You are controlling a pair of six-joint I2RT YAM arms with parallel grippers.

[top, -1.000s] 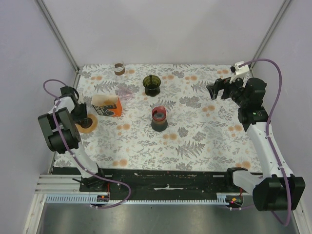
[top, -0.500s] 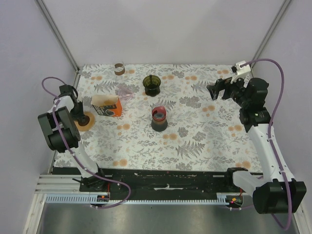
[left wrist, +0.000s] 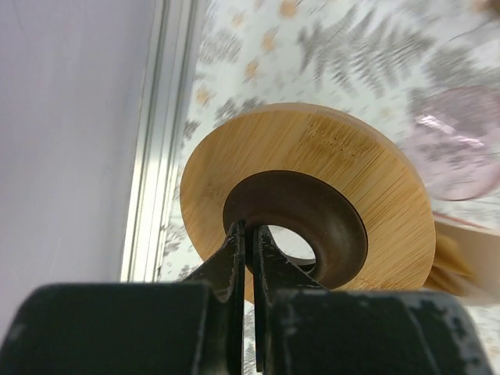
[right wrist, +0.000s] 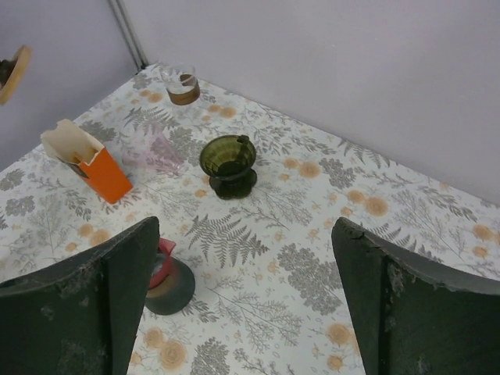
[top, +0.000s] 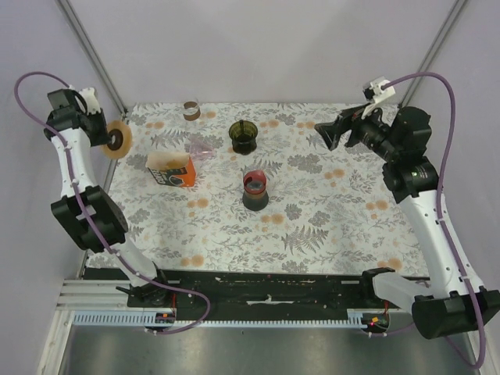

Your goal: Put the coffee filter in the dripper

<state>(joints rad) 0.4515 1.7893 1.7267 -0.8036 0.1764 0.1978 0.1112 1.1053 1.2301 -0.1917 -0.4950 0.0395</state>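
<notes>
An orange box (top: 170, 169) of paper coffee filters (right wrist: 69, 139) stands at the table's left. A dark green dripper (top: 244, 136) stands behind the middle and shows in the right wrist view (right wrist: 229, 162). A clear pink cone (top: 201, 147) lies beside the box. My left gripper (top: 109, 139) is raised high at the far left. It is shut on the inner rim of a wooden ring with a dark centre (left wrist: 375, 195), my left gripper (left wrist: 250, 234) pinching that edge. My right gripper (top: 332, 134) is open and empty, in the air at the back right (right wrist: 244, 226).
A dark cup with a red top (top: 255, 190) stands mid-table, also in the right wrist view (right wrist: 168, 280). A small glass with a brown band (top: 191, 110) sits by the back wall. Metal frame posts (top: 94, 55) rise at both back corners.
My left arm has lifted the wooden ring off the table's left edge and swung it up and back. My right gripper has risen and shifted a little left.
</notes>
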